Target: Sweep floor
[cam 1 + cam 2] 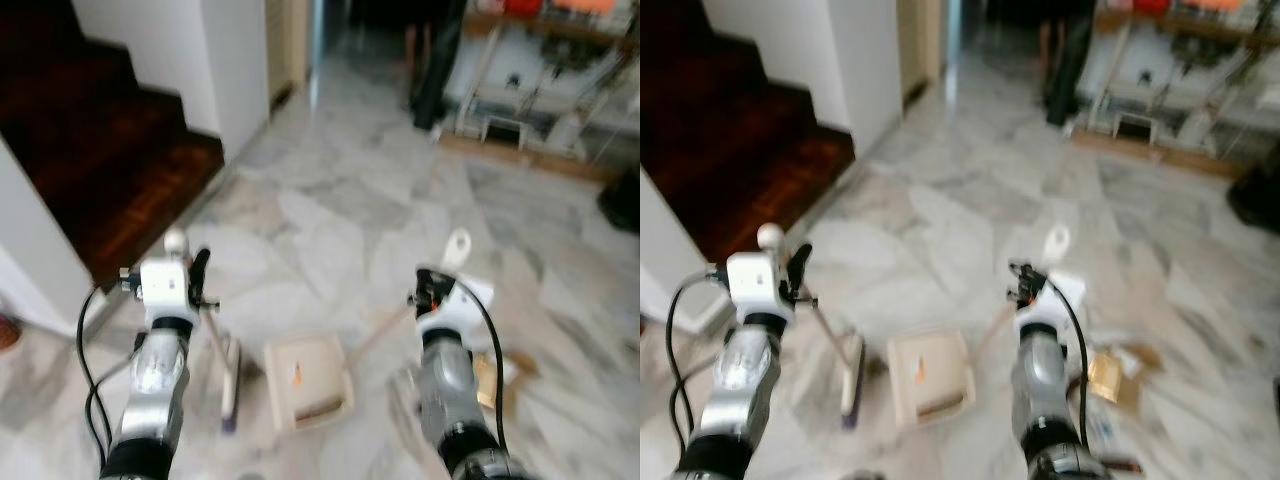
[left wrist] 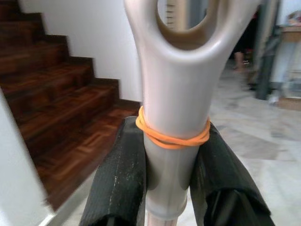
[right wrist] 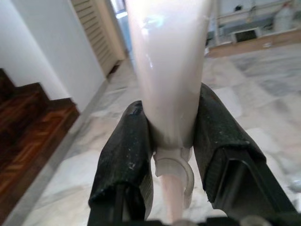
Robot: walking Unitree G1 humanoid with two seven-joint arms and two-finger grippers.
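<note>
Left wrist view shows your left gripper (image 2: 171, 174) with its fingers (image 2: 117, 183) pinching the grey broom handle (image 2: 176, 108) just below its hanging loop, where an orange rubber band (image 2: 171, 134) is wound round it. Your right gripper (image 3: 174, 155) has its fingers (image 3: 123, 160) pressed onto the pale handle of the dustpan (image 3: 167, 70).

From the head views, the broom head (image 1: 230, 385) rests on the marble floor (image 1: 340, 210) at lower centre-left, and the cream dustpan tray (image 1: 308, 380) lies just beside it, lower centre, with something small and orange inside. You appear to be in the gathering step: both tools are held and set down, with some litter already in the tray.

Scraps that look like paper or cardboard (image 1: 1110, 375) lie on the floor at lower right, beyond your right arm and well apart from the tray. The next move likely calls for turning toward them, drawing the broom head across, and keeping the tray's lip flat on the floor.

Watch the dark wooden stairs (image 1: 110, 150) and white wall corner (image 1: 235, 70) at upper left, close to the broom side. A person's legs (image 1: 432, 60) stand at the top centre, with a cluttered low shelf (image 1: 540, 90) at upper right. Both head views are blurred, so small debris is hard to judge.
</note>
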